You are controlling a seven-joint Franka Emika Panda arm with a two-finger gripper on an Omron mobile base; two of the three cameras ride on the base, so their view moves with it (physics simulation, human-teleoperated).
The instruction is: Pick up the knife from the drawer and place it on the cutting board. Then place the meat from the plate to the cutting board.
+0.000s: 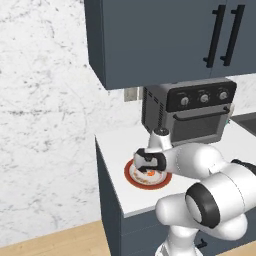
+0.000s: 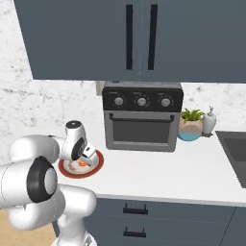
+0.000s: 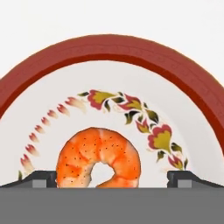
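White bench (image 2: 158, 168) under dark blue-grey cabinets, toaster oven (image 2: 141, 117) at the back, and the arm is reaching down at the bench's left end, right over the plate (image 3: 109, 50). The gripper (image 3: 112, 177) hangs just above it, fingers (image 3: 43, 177) spread wide with nothing gripped between them yet. Look at the hand view: the meat (image 3: 99, 157), a curled orange chunk speckled dark, lies on the plate's white centre, squarely between the two tips. So the meat has not been lifted. As for the knife, the drawer and the cutting board, none of these angles lets me say where they stand, so I can't confirm the first half is done. My read: we're into the second half, lined up for the grasp, with closing, lifting and carrying to the board all left.
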